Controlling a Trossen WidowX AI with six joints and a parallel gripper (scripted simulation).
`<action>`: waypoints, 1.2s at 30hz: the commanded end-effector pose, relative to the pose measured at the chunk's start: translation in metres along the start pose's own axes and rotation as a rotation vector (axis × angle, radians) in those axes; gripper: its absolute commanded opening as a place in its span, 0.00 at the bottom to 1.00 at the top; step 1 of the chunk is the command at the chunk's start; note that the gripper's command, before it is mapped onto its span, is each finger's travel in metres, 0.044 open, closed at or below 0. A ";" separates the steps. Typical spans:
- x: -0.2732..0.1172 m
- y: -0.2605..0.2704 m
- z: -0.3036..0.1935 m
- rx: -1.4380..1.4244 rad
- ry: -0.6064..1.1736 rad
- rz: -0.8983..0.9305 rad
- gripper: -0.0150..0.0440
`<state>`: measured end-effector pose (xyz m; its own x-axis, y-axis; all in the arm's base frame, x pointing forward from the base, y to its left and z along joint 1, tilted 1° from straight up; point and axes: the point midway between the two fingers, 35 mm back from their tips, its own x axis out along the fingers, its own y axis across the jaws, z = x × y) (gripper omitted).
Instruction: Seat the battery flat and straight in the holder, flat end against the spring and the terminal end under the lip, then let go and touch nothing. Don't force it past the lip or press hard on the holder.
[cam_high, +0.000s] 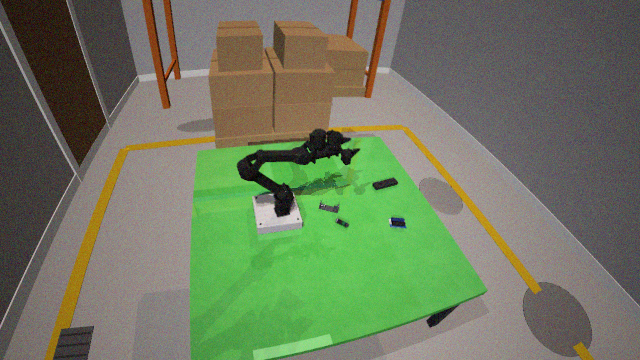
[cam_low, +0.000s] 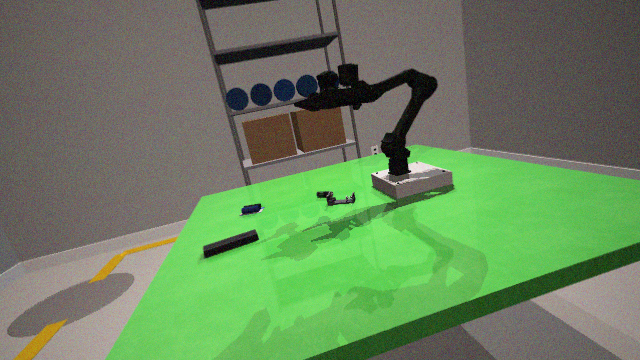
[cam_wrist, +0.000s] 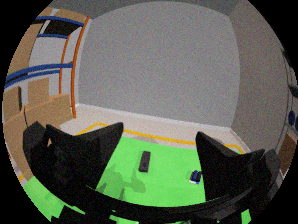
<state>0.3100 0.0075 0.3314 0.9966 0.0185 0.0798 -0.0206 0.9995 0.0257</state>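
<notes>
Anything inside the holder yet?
Nothing shows seated in the holder; its tray looks vacant. A small dark piece lies beside it, and a blue object farther off. The open pincer hangs high above. The tray floor is too small to verify.

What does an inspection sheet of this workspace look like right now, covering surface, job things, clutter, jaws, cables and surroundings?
Surface: green table, arm base plate mounted on it.
Job's things: holder looks unfilled; small dark battery lies just beside it, apart from it.
Clutter: blue cell and long black block lie further out on the table, each alone.
Grippers: gripper high above the table, jaws wide open, holding nothing.
Cables: nothing seen.
Surroundings: stacked cardboard boxes, orange rack posts, yellow floor line; metal shelving with boxes and blue discs.
</notes>
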 end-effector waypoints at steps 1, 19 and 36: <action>0.001 -0.001 -0.002 -0.016 0.009 -0.003 0.89; 0.026 -0.087 -0.162 -1.191 0.824 0.332 0.65; -0.026 -0.135 -0.252 -1.601 1.042 1.202 0.65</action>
<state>0.3397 -0.0962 0.1351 0.5888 -0.1729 -0.7896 -0.7756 0.1542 -0.6121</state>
